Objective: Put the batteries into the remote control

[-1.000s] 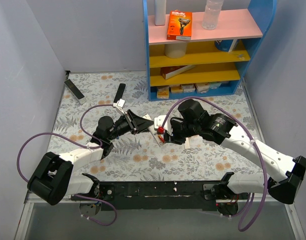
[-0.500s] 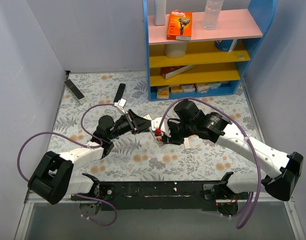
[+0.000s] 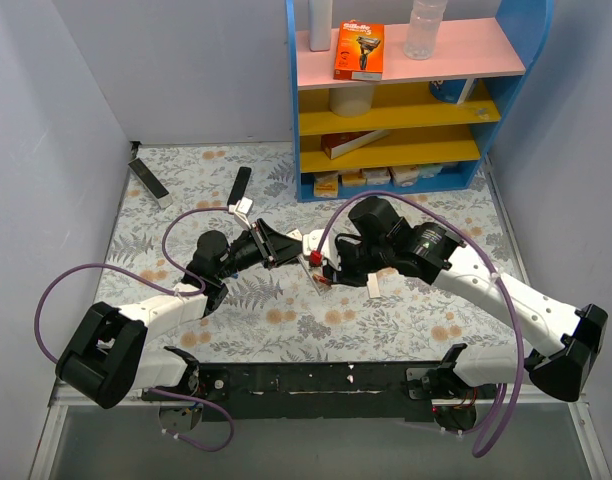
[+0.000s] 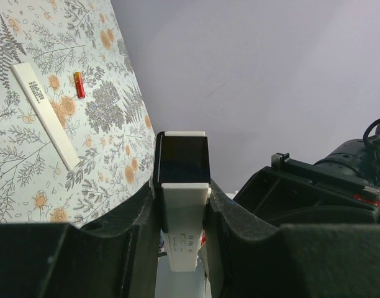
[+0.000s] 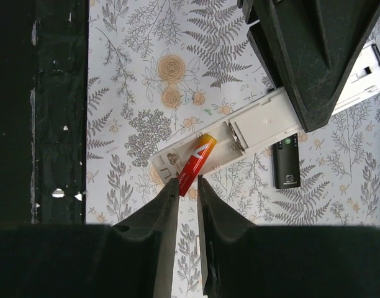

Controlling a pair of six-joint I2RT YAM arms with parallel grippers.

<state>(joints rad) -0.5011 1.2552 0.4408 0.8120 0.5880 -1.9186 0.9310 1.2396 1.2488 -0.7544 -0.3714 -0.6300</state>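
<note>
My left gripper (image 4: pixel 184 189) is shut on the white remote control (image 4: pixel 184 217) and holds it tilted over the table's middle (image 3: pixel 308 248). In the right wrist view the remote (image 5: pixel 258 124) shows its open battery bay. My right gripper (image 5: pixel 189 184) is closing on the lower end of a red battery (image 5: pixel 196 161), whose upper end lies slanted in the bay. In the top view the right gripper (image 3: pixel 326 270) sits right beside the left gripper (image 3: pixel 286 243). The second red battery (image 4: pixel 80 85) and the white back cover (image 4: pixel 46 115) lie on the table.
A small black remote (image 5: pixel 287 160) lies just beyond the white one. Two more black remotes (image 3: pixel 149 181) (image 3: pixel 241 186) lie at the back left. A blue shelf unit (image 3: pixel 406 100) with boxes and bottles stands at the back right. Grey walls close in both sides.
My right gripper has moved a little, up to the red battery at the remote's end. The left gripper has held still with the remote.
</note>
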